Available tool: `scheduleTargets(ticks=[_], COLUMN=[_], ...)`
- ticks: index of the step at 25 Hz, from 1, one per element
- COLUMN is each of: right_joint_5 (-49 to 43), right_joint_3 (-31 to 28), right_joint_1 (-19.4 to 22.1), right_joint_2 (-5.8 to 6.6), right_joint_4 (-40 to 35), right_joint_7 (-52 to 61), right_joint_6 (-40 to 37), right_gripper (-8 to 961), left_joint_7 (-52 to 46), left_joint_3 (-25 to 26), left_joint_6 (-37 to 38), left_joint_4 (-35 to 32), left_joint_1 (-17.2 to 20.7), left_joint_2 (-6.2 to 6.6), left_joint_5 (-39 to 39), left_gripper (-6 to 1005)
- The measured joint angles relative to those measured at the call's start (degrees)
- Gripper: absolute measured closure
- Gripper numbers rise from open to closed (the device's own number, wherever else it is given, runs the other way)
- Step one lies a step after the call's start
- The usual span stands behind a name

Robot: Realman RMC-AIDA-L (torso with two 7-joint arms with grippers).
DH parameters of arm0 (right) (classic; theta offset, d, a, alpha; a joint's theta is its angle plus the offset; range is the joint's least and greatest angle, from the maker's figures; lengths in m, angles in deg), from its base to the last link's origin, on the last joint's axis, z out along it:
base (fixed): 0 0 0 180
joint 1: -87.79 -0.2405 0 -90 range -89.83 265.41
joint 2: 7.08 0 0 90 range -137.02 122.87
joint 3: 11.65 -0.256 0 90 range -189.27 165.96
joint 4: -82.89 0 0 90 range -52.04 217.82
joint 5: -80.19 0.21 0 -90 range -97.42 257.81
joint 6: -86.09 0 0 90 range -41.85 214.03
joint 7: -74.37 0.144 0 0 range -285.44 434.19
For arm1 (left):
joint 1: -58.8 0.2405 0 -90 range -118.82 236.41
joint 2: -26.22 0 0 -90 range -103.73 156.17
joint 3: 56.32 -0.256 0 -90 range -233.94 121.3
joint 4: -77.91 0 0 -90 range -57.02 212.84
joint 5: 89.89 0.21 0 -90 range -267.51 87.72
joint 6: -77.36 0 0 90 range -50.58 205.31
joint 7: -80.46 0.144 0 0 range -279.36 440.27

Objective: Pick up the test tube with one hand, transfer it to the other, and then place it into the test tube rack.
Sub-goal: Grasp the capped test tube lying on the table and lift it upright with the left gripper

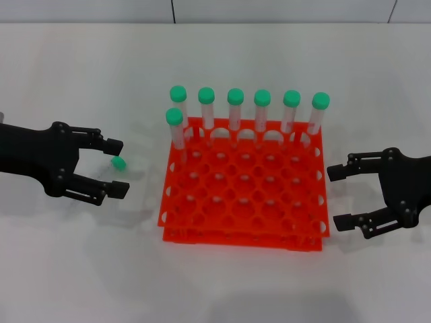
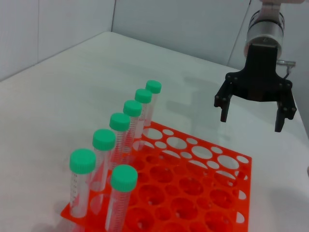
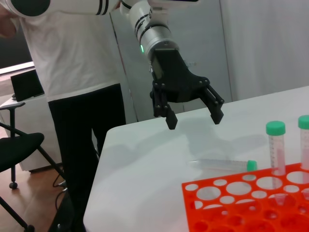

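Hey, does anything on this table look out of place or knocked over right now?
One test tube lies flat on the table beside the test tube rack, on the robot's left, while seven others stand upright in it. The open left gripper hovers over it. The right gripper, also open, waits at the rack's other side.

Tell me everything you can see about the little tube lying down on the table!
The test tube is slim, clear plastic with a round green cap. It lies flat on its side on the white table, cap end toward the orange-red test tube rack but apart from it. It rests between the open fingers of the left gripper, which hovers above without touching it. It looks empty.
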Motion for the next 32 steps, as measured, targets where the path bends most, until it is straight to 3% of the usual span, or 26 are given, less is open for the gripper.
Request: scheduleTargets(ticks=[19,28,32], right_joint_5=[0.09,0.53,0.59], right_joint_3=[-0.36,-1.24,-2.06], right_joint_1=[0.31,2.9,3.71], right_joint_2=[-0.43,-0.61,-0.68], right_joint_4=[0.0,-3.11,-4.18], right_joint_7=[-0.61,-1.31,-1.65], right_joint_6=[0.22,0.17,-0.15], right_gripper=[96,96,96], left_joint_7=[-3.74,-26.95,-40.73], left_joint_3=[-0.05,0.06,-0.21], left_joint_6=[-0.28,2.84,4.1], left_joint_4=[-1.17,-19.32,-26.13], left_joint_1=[-0.28,2.26,1.79], left_joint_2=[-0.25,-3.42,-3.53], left_joint_5=[-0.01,4.81,9.11], left_gripper=[139,145,148])
